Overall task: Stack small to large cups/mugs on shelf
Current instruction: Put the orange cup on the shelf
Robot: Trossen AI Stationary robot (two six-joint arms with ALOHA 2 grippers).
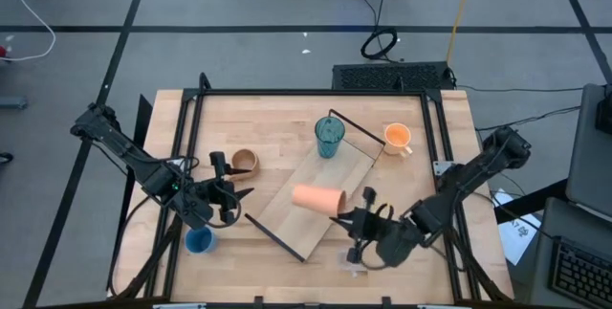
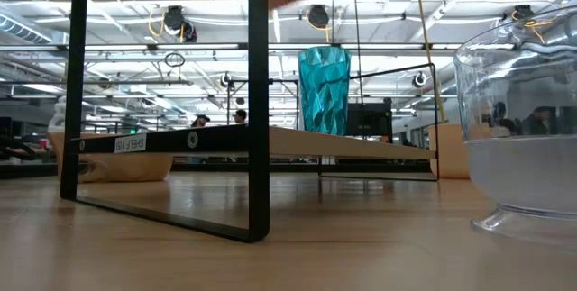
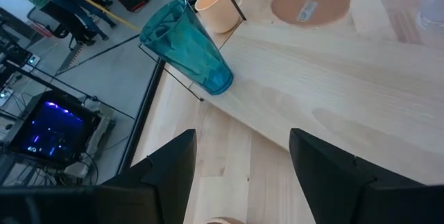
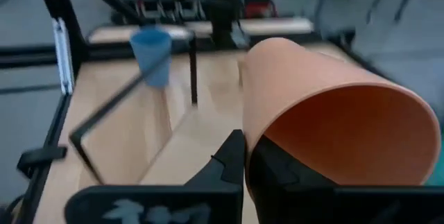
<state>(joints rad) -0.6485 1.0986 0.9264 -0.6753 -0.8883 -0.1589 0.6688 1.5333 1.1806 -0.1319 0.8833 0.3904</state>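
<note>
The light-wood shelf (image 1: 287, 215) lies slantwise mid-table. The teal tumbler (image 1: 329, 137) stands upright on the shelf's far end. My right gripper (image 1: 342, 217) is shut on an orange cup (image 1: 316, 197) held on its side above the shelf. The orange handled mug (image 1: 397, 137) stands on the table right of the shelf. The tan mug (image 1: 245, 162) and the blue cup (image 1: 199, 241) stand on the table left of it. My left gripper (image 1: 228, 181) is open and empty beside the tan mug. The clear cup (image 2: 518, 129) stands on the table close to the low camera. My right gripper holds the orange cup by its rim (image 4: 247, 135), one finger (image 4: 277, 172) inside the mouth and one outside. The fingers come level from the table's right side, along the cup. The cup lies on its side, base toward the left, lifted clear above the shelf (image 4: 180, 134).
Black metal rails (image 2: 257, 102) rise at the shelf's ends. A black frame (image 1: 191, 127) runs along the table's edges. Bare board lies between the tumbler and the shelf's near end.
</note>
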